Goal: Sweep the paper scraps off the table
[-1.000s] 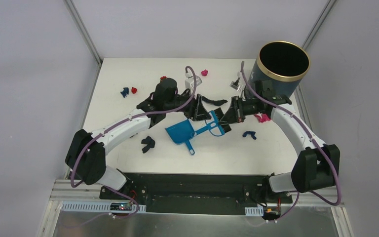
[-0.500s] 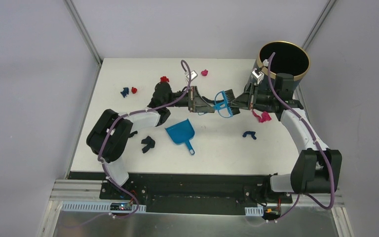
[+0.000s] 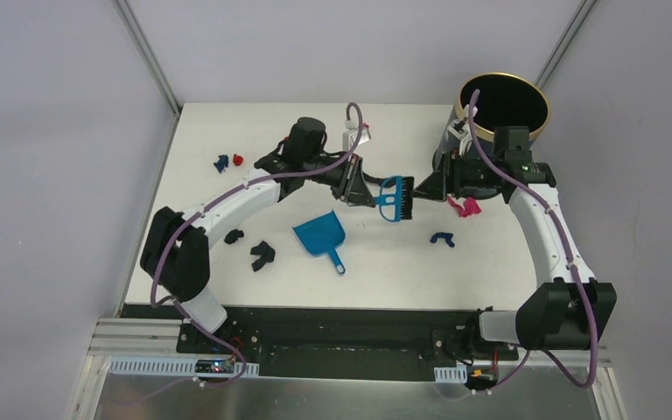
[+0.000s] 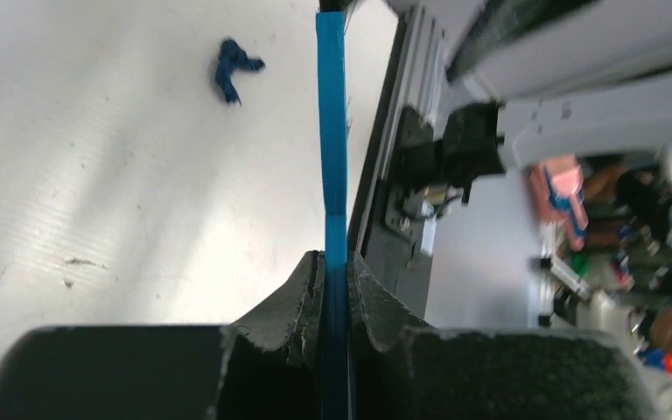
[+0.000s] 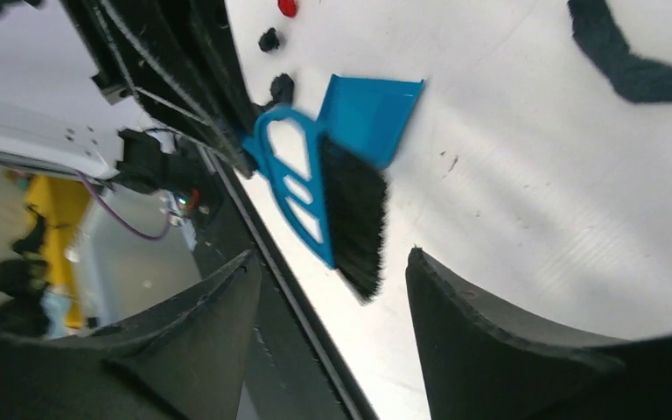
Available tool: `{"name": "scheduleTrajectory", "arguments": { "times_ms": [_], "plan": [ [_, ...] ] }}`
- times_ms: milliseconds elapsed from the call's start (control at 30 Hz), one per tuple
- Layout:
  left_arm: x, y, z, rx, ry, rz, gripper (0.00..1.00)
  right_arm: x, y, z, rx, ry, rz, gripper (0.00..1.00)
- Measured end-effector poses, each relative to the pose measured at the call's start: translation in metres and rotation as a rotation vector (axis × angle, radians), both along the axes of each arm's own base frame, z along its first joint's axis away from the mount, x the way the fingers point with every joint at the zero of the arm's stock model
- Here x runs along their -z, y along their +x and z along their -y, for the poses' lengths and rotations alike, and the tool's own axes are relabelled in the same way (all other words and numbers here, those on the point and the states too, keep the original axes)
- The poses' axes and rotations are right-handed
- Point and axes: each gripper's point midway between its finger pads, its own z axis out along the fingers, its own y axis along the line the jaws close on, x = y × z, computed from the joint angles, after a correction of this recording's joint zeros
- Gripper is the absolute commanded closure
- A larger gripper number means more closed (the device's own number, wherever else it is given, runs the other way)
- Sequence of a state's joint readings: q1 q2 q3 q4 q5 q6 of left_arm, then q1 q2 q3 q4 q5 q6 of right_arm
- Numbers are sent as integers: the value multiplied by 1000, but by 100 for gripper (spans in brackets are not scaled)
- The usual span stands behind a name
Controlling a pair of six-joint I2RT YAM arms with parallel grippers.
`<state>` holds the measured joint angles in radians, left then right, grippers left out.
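1. The white table (image 3: pixel 402 271) shows bare surface across its middle and near right. A black bin (image 3: pixel 500 76) with a gold rim stands at the far right corner.
2. The left gripper (image 3: pixel 363 191) has its fingers pressed onto the handle end of the blue hand brush (image 3: pixel 392 198). The right gripper (image 3: pixel 424 185) faces the bristles with fingers spread, pinching nothing.
3. The blue dustpan (image 3: pixel 319 234) lies flat just nearward of the brush, its handle toward the near edge.
4. The brush's long axis runs left to right between the grippers, bristles rightward. It appears to be lifted off the surface.
5. Of the paper scraps, the magenta scrap (image 3: pixel 465 206) and the dark blue scrap (image 3: pixel 442 237) lie right of the bristles, under the right arm. The red scrap (image 3: pixel 238 160) and the blue scrap (image 3: pixel 220 162) sit far left. The sweep likely starts rightward, drawing scraps back toward the dustpan.
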<state>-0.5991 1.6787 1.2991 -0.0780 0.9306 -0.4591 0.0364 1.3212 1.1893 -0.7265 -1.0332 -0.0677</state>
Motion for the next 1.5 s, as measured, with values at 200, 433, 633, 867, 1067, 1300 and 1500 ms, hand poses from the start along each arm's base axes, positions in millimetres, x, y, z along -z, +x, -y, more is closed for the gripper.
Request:
{"name": "scheduleTrajectory", "arguments": {
  "times_ms": [200,433,633,867,1067,1300,1500],
  "plan": [
    [6,-49,-16,187,64,80,100,2,-16,1,-148,-142,160,40],
    [17,-84,-22,322,67,68,100,9,-49,-20,-365,-233,247,54],
    [14,-90,-22,350,51,61,100,17,-68,-39,-479,-236,228,57],
    [11,-92,-21,367,25,69,97,17,-78,-51,-518,-204,198,95],
    [13,-90,-22,360,28,95,60,12,-85,-55,-527,-113,83,100],
    [-21,-78,-26,246,-55,227,57,-16,-66,-42,-405,98,-20,100],
    [-35,-47,-24,112,-156,166,53,-31,-59,-39,-370,187,-44,100]
  ]
}}
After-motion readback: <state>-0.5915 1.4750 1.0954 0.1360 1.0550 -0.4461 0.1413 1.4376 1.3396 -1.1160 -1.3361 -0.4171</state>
